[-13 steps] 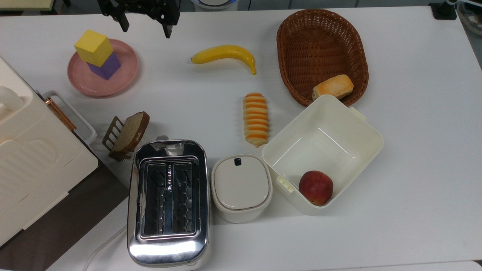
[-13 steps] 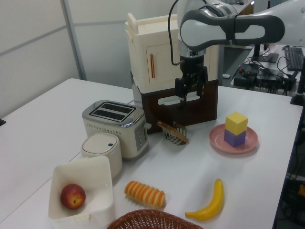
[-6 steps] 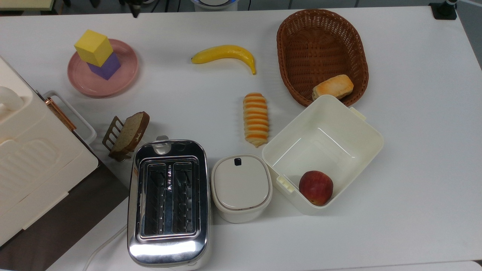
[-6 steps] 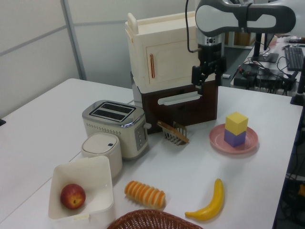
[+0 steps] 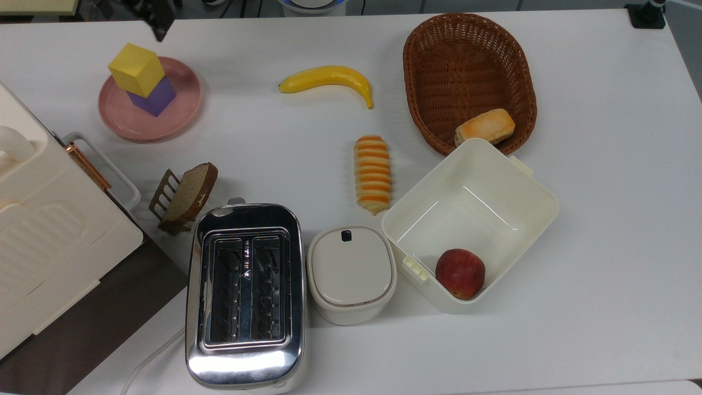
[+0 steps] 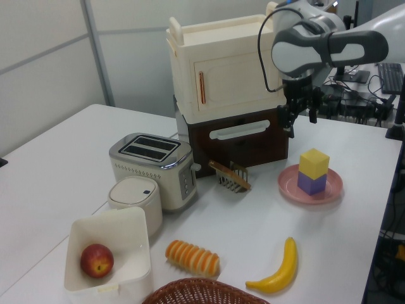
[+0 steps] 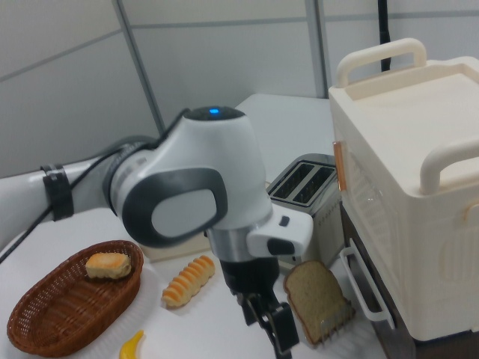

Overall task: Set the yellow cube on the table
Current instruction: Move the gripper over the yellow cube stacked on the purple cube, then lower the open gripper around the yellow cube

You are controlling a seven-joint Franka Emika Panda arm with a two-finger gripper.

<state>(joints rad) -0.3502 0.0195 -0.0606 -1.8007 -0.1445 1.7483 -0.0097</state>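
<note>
claw (image 6: pixel 300 118) half-hidden above yellow cube (image 6: pixel 314 163)

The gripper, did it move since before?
Yes. In the left view the gripper has swung toward the left view's right, from in front of the cabinet to above the yellow cube.

banana (image 5: pixel 327 78) beside wicker basket (image 5: pixel 469 55) holding a bread roll (image 5: pixel 485 127); apple (image 5: pixel 460 273) in white tub (image 5: pixel 521 181); chrome toaster (image 5: pixel 245 293).
</note>
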